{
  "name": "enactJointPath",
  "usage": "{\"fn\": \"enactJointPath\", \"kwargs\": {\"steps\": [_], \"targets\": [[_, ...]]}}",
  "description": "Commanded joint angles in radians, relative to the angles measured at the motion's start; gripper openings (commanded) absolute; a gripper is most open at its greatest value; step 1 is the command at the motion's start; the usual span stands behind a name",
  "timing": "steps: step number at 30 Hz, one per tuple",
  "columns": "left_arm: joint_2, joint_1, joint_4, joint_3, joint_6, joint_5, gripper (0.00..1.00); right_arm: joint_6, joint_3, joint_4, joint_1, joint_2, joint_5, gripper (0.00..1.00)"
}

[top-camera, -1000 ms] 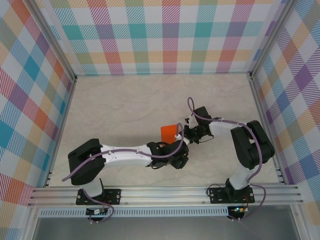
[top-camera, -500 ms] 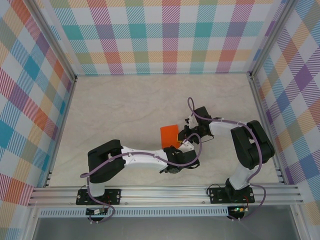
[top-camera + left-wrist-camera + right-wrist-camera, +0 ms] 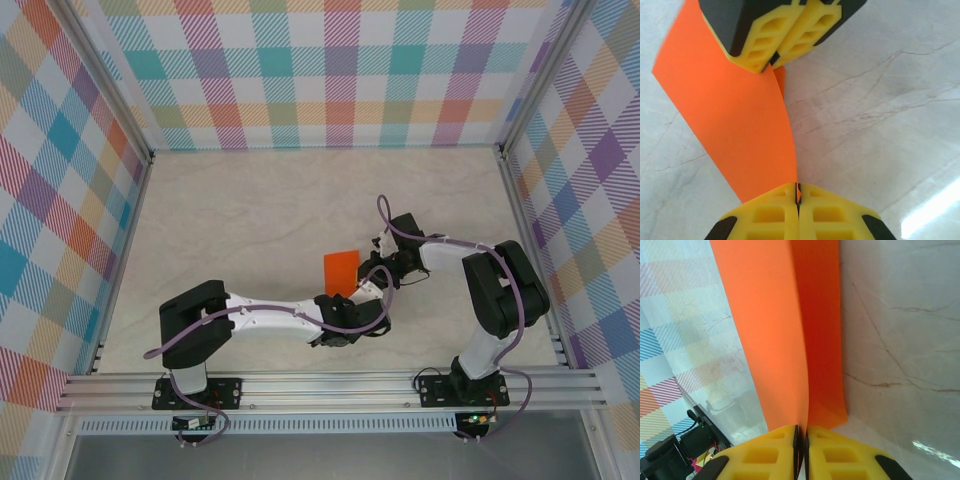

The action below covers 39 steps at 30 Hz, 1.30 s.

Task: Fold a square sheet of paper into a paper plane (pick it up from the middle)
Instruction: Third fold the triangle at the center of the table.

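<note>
Two arms meet at mid-bench. The left arm (image 3: 260, 312) lies low and long, running rightward from its base at the near left. The right arm (image 3: 495, 290) folds back at its elbow and reaches leftward.

The left fingers (image 3: 790, 200) are pinched tight on one edge of the square sheet of paper (image 3: 735, 125). The right fingers (image 3: 790, 437) are slightly open around the opposite edge, facing the left pair across the sheet.

The sheet looks doubled along a crease and is held tilted between both pairs. Whether its low edge touches the bench (image 3: 230, 220), I cannot tell.

Open bench lies far and left of the sheet. The checked walls (image 3: 330, 70) stand well apart from it. The near rail (image 3: 330, 385) runs near the left arm.
</note>
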Motion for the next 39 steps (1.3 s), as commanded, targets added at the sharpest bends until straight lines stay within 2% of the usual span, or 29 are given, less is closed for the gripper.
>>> {"fn": "enactJointPath", "kwargs": {"steps": [1, 5, 7, 12, 16, 20, 24, 39], "targets": [[-0.067, 0.035, 0.063, -0.05, 0.015, 0.089, 0.02, -0.03, 0.015, -0.032, -0.008, -0.028, 0.009, 0.15], [-0.115, 0.077, 0.122, -0.101, 0.039, 0.229, 0.01, -0.055, 0.031, -0.091, -0.015, -0.057, 0.06, 0.2], [-0.135, 0.101, 0.147, -0.121, 0.044, 0.293, 0.01, -0.06, 0.033, -0.111, -0.022, -0.086, 0.1, 0.26], [-0.163, 0.149, 0.194, -0.163, 0.044, 0.393, 0.0, -0.063, 0.048, -0.133, -0.029, -0.146, 0.147, 0.31], [-0.19, 0.183, 0.228, -0.195, 0.042, 0.464, 0.0, -0.064, 0.072, -0.099, -0.029, -0.13, 0.087, 0.23], [-0.21, 0.218, 0.249, -0.217, 0.042, 0.52, 0.01, -0.084, 0.13, -0.103, -0.015, -0.044, 0.026, 0.15], [-0.217, 0.242, 0.251, -0.225, 0.042, 0.559, 0.01, -0.109, 0.192, -0.119, 0.007, 0.037, 0.029, 0.14], [-0.203, 0.322, 0.261, -0.236, 0.058, 0.686, 0.03, -0.217, 0.365, -0.251, 0.059, 0.282, 0.19, 0.12]]}}
